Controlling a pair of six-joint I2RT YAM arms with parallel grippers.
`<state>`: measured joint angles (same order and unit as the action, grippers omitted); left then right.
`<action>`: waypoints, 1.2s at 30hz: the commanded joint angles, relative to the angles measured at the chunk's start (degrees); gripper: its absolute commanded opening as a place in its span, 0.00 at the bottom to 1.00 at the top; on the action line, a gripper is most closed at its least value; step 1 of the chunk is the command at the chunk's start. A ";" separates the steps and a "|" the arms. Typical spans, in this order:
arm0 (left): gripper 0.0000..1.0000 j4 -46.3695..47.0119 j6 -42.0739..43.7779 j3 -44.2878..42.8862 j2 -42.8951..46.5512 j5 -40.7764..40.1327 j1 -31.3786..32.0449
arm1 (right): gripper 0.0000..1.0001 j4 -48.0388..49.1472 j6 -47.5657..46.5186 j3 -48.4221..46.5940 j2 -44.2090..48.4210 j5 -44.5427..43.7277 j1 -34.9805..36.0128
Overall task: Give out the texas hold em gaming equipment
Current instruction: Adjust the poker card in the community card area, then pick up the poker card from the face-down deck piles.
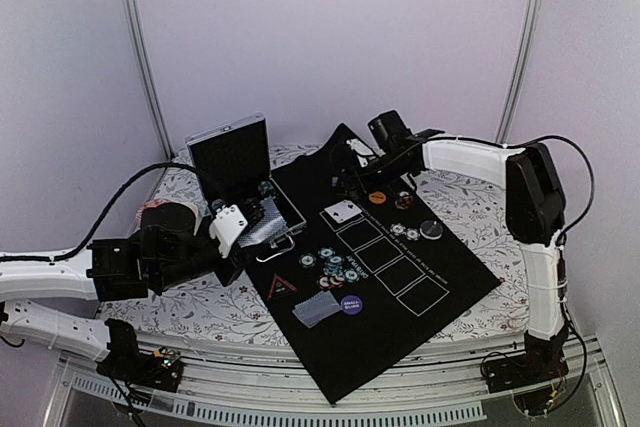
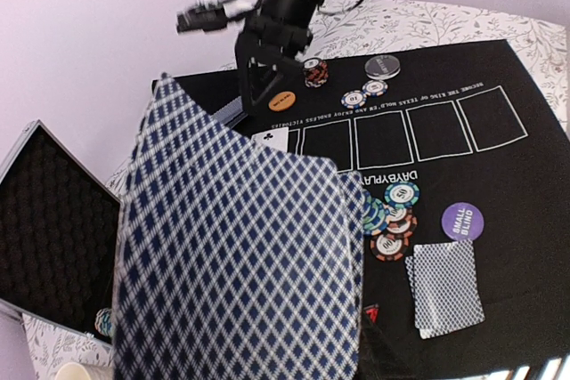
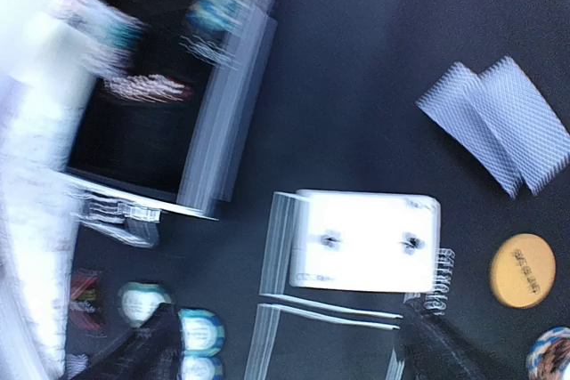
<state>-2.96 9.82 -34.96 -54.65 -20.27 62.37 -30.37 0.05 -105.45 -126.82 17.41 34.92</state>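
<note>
Beneath your right gripper (image 3: 289,327) lies a face-up card (image 3: 365,242), flat on the black mat (image 3: 356,86) in the end white rectangle. The jaws stand wide apart with nothing between them. I think trouble could start here: the fingertips hang low over the card. A sideways pull-out rather than a straight lift could drag it off its rectangle or knock the orange button (image 3: 521,270) just beside the gripper. The right wrist view is smeared, so do not judge clearance from it. That arm reaches from its base high across the table, forearm level, wrist bent down toward the mat's far corner.

Your left gripper (image 1: 248,230) is clamped almost shut on a splayed stack of blue-backed playing cards (image 2: 240,264), which fills most of its wrist view. The splay is the second risk, since a thin pinch on loose cards may let some slide out. The stack also hides whatever sits under the gripper. Its arm is folded low, forearm flat, holding the stack beside the silver case (image 1: 235,152). Past the stack, toward the mat's near side, sit the chip pile (image 2: 392,220), two face-down cards (image 2: 445,295) and the purple button (image 2: 462,221).
</note>
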 commanded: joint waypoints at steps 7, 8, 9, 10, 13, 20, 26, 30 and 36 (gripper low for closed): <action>0.39 0.60 0.37 -0.12 0.33 0.05 0.69 | 0.99 28.52 -3.78 20.68 23.07 33.92 10.07; 0.39 0.69 0.45 -0.15 0.33 0.24 0.69 | 0.99 29.20 -3.24 21.10 23.35 32.99 10.81; 0.39 0.68 0.46 -0.26 0.28 0.38 0.73 | 0.99 29.18 -3.09 20.90 23.20 31.51 11.61; 0.39 0.68 0.44 -0.40 0.29 0.59 0.74 | 0.99 28.91 -3.29 20.48 22.75 30.41 12.21; 0.38 0.97 0.45 -0.61 0.26 1.17 0.71 | 0.99 28.96 -3.33 19.21 20.89 29.93 13.68; 0.38 1.12 0.56 -1.08 0.15 1.81 0.71 | 1.00 28.40 -1.65 15.24 15.99 26.90 15.77; 0.38 1.51 0.91 -1.08 -0.17 2.10 0.68 | 0.94 26.05 -0.85 12.69 13.36 25.21 15.97; 0.36 1.42 1.03 -1.09 -0.28 1.86 0.69 | 0.79 22.92 -2.05 11.68 13.07 25.24 16.02; 0.33 1.38 1.12 -0.56 0.42 1.14 0.73 | 0.52 19.25 -4.69 12.28 15.01 23.51 16.06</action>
<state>-2.94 10.33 -34.98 -54.78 -18.98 62.48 -6.98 -2.52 -92.20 -112.81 43.18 50.63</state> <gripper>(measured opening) 0.378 0.575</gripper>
